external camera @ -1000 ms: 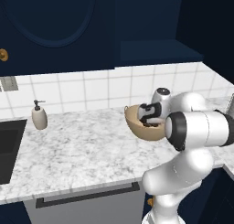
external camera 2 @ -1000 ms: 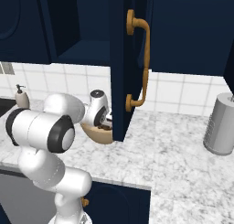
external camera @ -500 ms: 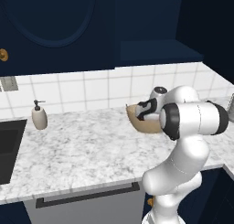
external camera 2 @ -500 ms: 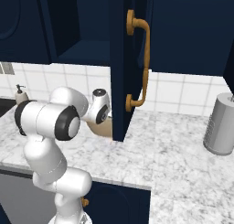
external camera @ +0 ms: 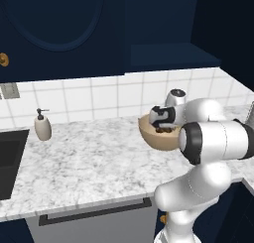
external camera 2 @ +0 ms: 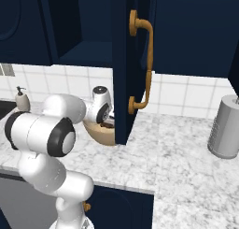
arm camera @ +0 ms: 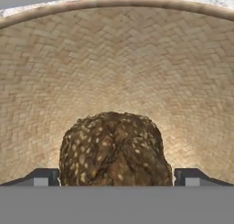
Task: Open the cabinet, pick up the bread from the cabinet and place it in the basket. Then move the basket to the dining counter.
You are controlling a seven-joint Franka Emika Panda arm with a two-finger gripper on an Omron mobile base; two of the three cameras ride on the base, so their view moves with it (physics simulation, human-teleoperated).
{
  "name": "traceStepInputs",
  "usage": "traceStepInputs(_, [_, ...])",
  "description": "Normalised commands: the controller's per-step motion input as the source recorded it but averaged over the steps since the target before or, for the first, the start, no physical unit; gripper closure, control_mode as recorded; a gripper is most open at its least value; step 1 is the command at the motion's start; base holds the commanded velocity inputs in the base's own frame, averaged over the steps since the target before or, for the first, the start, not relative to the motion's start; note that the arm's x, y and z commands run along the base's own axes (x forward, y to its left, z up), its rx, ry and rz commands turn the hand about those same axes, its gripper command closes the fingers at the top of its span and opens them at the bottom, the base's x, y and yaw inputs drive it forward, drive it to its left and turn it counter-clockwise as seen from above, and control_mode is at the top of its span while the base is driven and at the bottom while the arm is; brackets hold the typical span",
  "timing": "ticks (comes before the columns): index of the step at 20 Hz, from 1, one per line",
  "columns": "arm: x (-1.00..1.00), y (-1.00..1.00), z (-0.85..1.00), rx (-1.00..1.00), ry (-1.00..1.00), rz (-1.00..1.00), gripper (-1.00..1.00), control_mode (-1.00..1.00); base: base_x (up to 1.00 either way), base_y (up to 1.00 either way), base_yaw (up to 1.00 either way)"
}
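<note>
Bread (arm camera: 114, 147) was sitting down inside the basket (arm camera: 119, 72) at this point, filling the lower middle of the hand view with the woven tan wall curving up all around it. The hand (arm camera: 116, 177) had its two dark tips poking up at the bottom left and bottom right of that view, spread wide, one on each side of the roll and not squeezing it. Compared with a second before, the fingers had gone from nearly full spread to as wide as they get, so it looked like the drop-off had just finished and the roll was let go.

In the left base view the basket (external camera: 159, 136) sat on the marble counter (external camera: 89, 162) at centre right, with the hand (external camera: 163, 119) dipped over its rim and dark crumbs of bread (external camera: 164, 130) just visible inside. In the right base view the cabinet (external camera 2: 125, 64) door stood swung open in the middle of the frame, its brass handle (external camera 2: 144, 64) facing the camera, and the basket (external camera 2: 100, 131) peeked out from behind its lower edge.

So the bread part looked done. What was left, probably, was lifting clear, grabbing the basket and carrying it to the dining counter.
</note>
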Motion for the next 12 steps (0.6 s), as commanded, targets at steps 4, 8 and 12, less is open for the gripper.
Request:
traceStepInputs(4, [-0.03, 0.0, 0.17, 0.0, 0.0, -0.01, -1.0, -1.0, 0.0, 0.0, 0.0])
traceStepInputs(8, [0.18, 0.0, -0.01, 0.0, 0.0, 0.0, -1.0, -1.0, 0.0, 0.0, 0.0])
traceStepInputs(12, [0.53, 0.0, -0.1, 0.0, 0.0, 0.0, -1.0, -1.0, 0.0, 0.0, 0.0])
